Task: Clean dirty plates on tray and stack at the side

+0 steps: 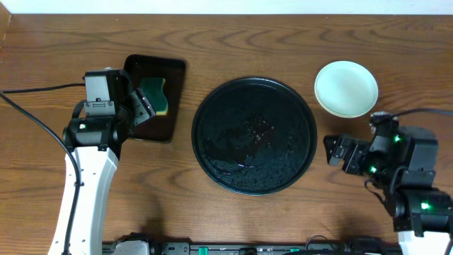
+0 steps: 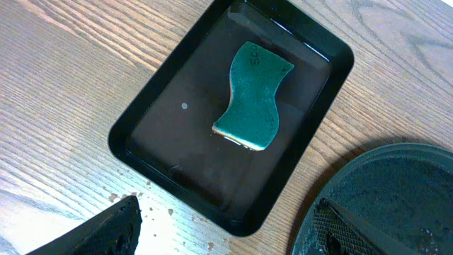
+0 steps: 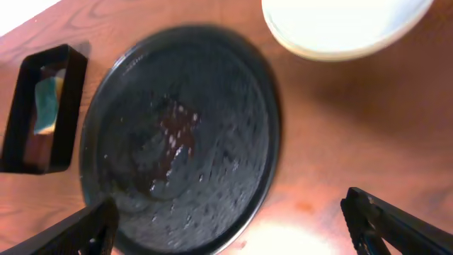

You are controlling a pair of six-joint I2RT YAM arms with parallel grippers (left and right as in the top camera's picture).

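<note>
Plates, pale whitish, round, shallow (image 1: pixel 345 88), stacked on wooden table (image 1: pixel 71 42) just beside large round black tray (image 1: pixel 226 120), now bare but wet. Green sponge (image 1: pixel 153 95) in small rectangular black tray (image 1: pixel 152 127). Left gripper (image 1: pixel 140 106), right gripper (image 1: pixel 334 150) agape, empty. Looks essentially finished.

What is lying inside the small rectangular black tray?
A green sponge lies flat in the rectangular tray, with a tiny pale speck beside it. The floor under the sponge is covered and cannot be seen.
</note>
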